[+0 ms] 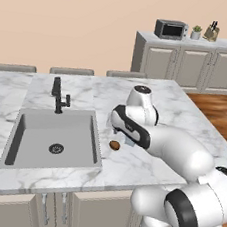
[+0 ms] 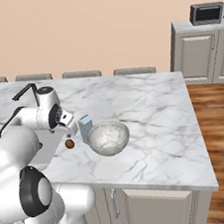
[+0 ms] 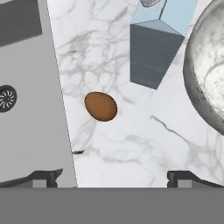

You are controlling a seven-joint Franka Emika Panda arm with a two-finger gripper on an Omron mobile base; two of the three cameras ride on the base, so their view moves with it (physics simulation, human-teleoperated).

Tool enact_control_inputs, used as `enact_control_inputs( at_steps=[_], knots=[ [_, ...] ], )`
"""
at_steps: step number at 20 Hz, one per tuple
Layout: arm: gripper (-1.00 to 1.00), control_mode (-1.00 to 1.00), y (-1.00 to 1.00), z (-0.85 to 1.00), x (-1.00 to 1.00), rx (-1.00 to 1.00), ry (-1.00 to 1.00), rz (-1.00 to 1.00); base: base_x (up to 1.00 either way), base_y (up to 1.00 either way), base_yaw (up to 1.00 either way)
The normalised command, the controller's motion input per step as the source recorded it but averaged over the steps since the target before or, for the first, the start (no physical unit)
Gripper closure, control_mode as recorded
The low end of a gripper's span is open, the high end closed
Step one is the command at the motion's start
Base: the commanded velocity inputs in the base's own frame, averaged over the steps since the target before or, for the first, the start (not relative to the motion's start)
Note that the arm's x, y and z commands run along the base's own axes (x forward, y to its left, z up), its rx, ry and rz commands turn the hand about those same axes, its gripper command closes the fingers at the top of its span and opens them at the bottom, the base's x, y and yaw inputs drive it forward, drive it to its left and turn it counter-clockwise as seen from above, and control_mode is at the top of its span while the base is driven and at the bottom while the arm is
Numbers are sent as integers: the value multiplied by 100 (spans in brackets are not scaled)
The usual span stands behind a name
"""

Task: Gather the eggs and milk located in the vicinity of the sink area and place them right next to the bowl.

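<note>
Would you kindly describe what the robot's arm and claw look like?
The arm is glossy white with rounded, bulbous links and dark grey-black bands at its joints. The claw ends in two small dark finger tips. No loose cables are visible.

a marble counter [image 1: 144,169] fills the middle of the left base view, veined white and grey. at the upper right of that frame, a grey cabinet [image 1: 192,64] stands against the peach wall, carrying a dark microwave [image 1: 171,29], a small potted plant [image 1: 196,32] and a knife block [image 1: 212,32]. wood floor [image 1: 221,111] shows at the right edge. grey chair backs [image 1: 72,71] line the counter's far side.
</note>
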Motion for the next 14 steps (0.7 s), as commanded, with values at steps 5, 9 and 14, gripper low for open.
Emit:
enact_control_inputs(
  at_steps=[5, 9, 14],
  knots=[
    [-100, -100, 4, -24, -1, 0, 1, 3, 0, 0, 0],
    [-100, -100, 0, -22, 0, 0, 1, 0, 0, 0, 0],
    [-100, -100, 0, -13, 0, 0, 0, 0, 0, 0, 0]
  ],
)
